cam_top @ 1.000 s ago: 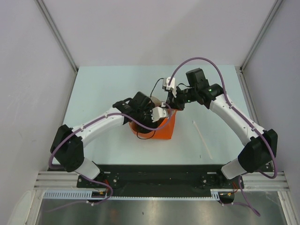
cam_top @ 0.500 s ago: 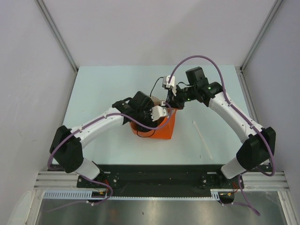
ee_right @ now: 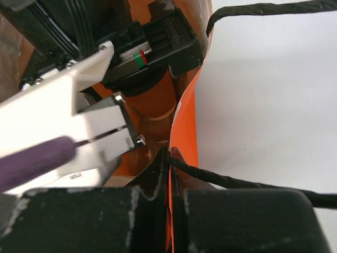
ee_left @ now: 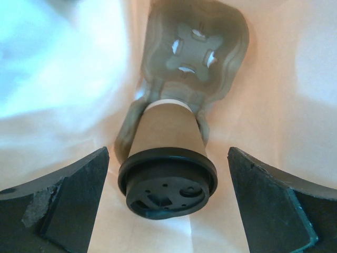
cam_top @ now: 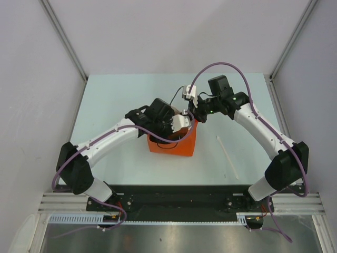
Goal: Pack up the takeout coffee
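The takeout coffee (ee_left: 168,132), a tan paper cup with a black lid (ee_left: 167,182), stands inside the orange paper bag (cam_top: 181,145), its base in a grey pulp cup holder (ee_left: 195,58). My left gripper (ee_left: 167,158) is inside the bag over the cup, open, with both fingers (ee_left: 73,200) clear of the lid. In the top view the left gripper (cam_top: 171,124) hides the cup. My right gripper (ee_right: 171,174) is shut on the bag's orange rim (ee_right: 187,121) by a black cord handle (ee_right: 263,10); it sits at the bag's far right corner (cam_top: 196,117).
A thin white stick (cam_top: 227,157) lies on the pale table (cam_top: 121,100) right of the bag. Grey walls enclose the table on three sides. The left arm's black wrist housing (ee_right: 79,105) fills the bag's mouth.
My left wrist has risen slightly over the bag, and more of the bag's orange front shows. The right gripper has kept its hold on the rim.
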Action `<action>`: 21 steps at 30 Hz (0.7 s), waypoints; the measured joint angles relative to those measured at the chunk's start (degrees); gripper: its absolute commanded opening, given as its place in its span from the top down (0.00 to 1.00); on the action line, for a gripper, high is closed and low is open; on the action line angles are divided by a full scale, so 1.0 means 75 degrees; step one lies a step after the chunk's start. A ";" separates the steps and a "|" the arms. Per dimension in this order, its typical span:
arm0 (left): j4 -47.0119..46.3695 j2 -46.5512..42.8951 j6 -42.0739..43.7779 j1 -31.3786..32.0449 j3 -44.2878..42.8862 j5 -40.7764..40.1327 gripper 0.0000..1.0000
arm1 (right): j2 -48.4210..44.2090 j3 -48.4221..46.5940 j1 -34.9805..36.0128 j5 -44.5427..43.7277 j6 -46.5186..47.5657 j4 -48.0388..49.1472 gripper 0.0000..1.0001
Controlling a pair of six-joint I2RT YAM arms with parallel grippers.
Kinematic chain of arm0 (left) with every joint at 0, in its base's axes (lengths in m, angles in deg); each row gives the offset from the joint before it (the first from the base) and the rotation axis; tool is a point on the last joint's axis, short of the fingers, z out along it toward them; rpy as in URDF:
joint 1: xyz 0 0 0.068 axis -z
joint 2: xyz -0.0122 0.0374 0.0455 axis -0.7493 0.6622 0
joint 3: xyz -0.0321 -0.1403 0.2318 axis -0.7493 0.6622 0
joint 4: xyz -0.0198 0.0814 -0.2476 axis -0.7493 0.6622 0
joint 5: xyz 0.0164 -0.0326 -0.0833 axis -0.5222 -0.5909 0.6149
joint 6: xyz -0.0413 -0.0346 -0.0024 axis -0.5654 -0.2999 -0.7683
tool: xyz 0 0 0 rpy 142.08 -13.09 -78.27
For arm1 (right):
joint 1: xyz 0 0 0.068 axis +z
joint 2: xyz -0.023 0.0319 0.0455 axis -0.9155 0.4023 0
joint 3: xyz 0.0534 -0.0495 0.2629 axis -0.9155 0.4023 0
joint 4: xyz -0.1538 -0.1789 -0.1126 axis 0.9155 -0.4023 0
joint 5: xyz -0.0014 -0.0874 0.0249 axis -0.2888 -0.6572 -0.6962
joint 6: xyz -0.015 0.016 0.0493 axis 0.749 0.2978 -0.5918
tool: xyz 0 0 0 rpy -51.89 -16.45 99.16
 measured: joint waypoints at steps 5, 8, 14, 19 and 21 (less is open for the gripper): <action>0.0143 -0.0029 0.0003 0.0029 -0.0411 -0.0055 0.01 | 0.0029 -0.0009 0.0000 -0.0009 0.0035 -0.0003 1.00; 0.0172 -0.0050 0.0000 0.0029 -0.0589 -0.0082 0.00 | 0.0055 -0.0035 0.0000 -0.0006 0.0070 -0.0050 1.00; 0.0379 -0.0052 0.0003 0.0038 -0.0863 -0.0085 0.00 | 0.0143 -0.0152 0.0000 -0.0009 0.0114 -0.0149 1.00; 0.0612 -0.0052 0.0003 0.0047 -0.1096 -0.0076 0.00 | 0.0163 -0.0192 0.0000 -0.0009 0.0172 -0.0201 1.00; 0.0746 -0.0052 -0.0003 0.0047 -0.1294 -0.0050 0.01 | 0.0187 -0.0221 0.0000 -0.0006 0.0201 -0.0224 1.00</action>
